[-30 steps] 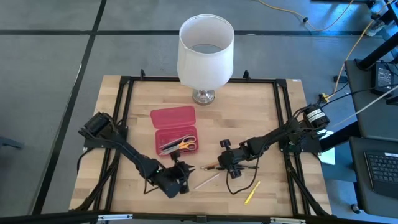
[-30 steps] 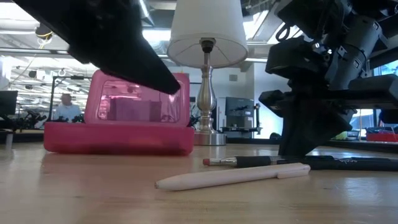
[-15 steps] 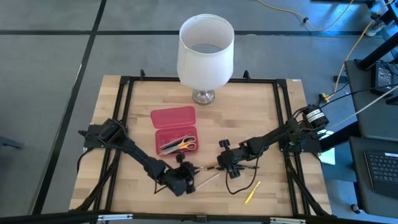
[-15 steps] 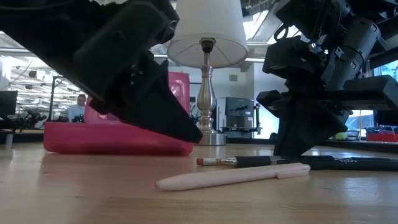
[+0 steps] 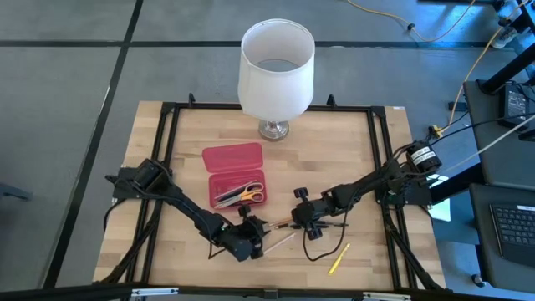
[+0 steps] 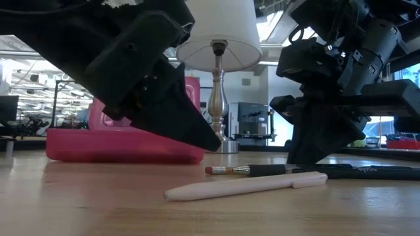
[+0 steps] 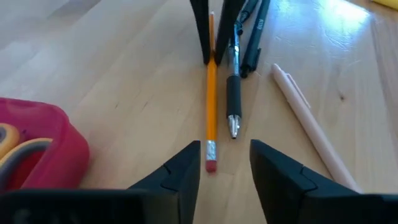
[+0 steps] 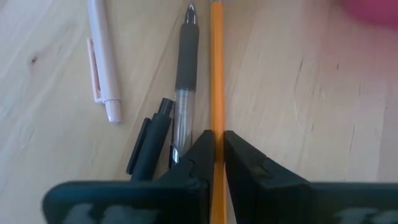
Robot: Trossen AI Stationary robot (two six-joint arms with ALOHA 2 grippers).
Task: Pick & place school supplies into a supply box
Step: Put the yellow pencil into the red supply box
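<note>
Left wrist view: orange pencil [image 7: 211, 93] w/ red eraser, lying flat.

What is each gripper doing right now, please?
Left gripper: open, at the orange pencil's eraser end.
Right gripper: shut on the orange pencil.

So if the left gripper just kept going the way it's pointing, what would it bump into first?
Probably the orange pencil: its eraser end lies just ahead of the left gripper, between the open fingers. Further along, the right gripper is pinching that same pencil.
</note>
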